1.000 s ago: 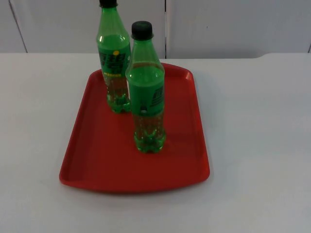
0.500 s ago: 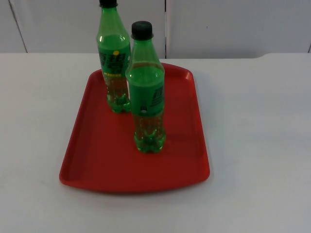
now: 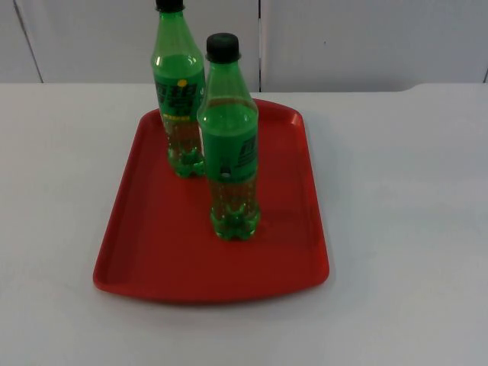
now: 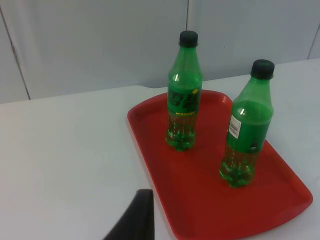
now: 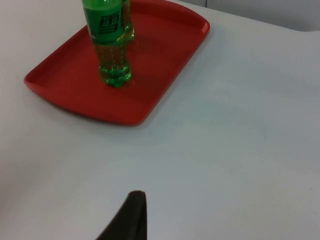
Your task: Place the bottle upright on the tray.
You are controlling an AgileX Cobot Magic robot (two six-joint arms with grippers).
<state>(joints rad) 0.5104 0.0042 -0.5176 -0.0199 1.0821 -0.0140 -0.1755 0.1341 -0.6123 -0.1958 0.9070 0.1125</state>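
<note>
Bottle [image 3: 231, 145] stands upright mid-tray, its twin [image 3: 178, 91] at 11 o'clock; red tray [image 3: 152, 252] carries both. Task looks done; both arms wait clear, and their jaw opening cannot be told.

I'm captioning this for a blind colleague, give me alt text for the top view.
Two green bottles with black caps, the nearer bottle and the farther bottle, stand upright on a red tray on a white table.
</note>
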